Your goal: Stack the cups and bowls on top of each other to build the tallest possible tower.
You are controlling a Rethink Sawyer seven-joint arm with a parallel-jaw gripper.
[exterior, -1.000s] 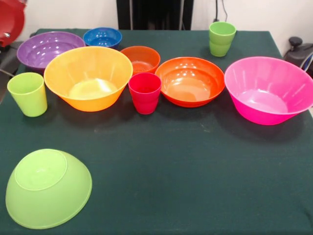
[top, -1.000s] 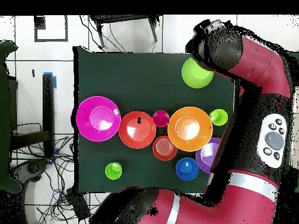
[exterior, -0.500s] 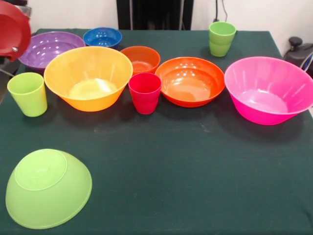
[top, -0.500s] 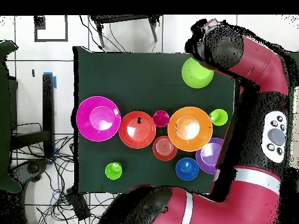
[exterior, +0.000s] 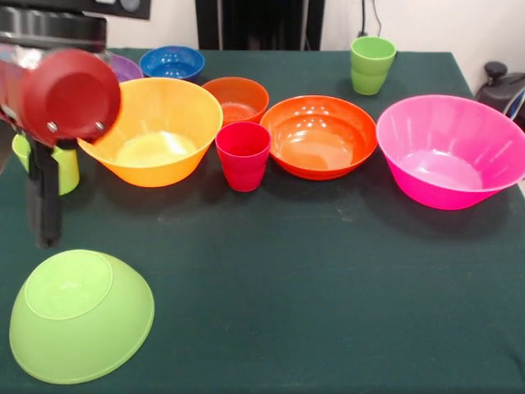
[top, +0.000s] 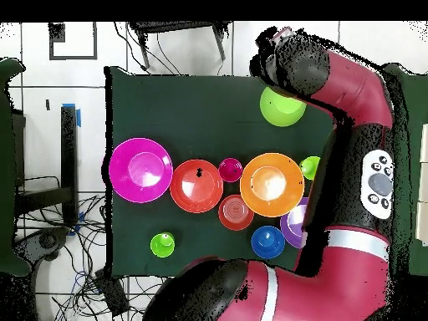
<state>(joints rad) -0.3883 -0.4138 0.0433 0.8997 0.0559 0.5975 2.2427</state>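
Front view, left to right. Red and black arm (exterior: 66, 90) fills the top-left corner; a thin black part (exterior: 45, 197) hangs down from it to well above the table. That part is the gripper itself, but can't tell if the jaws are wide or closed.

Lime green bowl (exterior: 80, 316) sits rim-down at the near left corner, alone, nothing on it. No tower built; every piece stands by itself on the dark green table (exterior: 328, 287).

Light green cup (exterior: 66, 168) upright at far left, mostly hidden behind the arm. Purple bowl (exterior: 123, 66) only a sliver showing behind the arm. Large yellow-orange bowl (exterior: 156, 131) upright just right of the arm. Small blue bowl (exterior: 171, 61) behind it at the far edge. Small dark orange bowl (exterior: 236, 98) behind and right of the yellow-orange one. Red-pink cup (exterior: 243, 154) upright in front, between the yellow-orange bowl and the medium orange bowl (exterior: 318, 135). Second light green cup (exterior: 372, 64) at the far right rear, well apart. Large pink bowl (exterior: 450, 150) upright at the right edge, just beside the medium orange bowl.

Overhead view: arm's end (top: 288, 63) sits over the corner near the lime green bowl (top: 280, 107).
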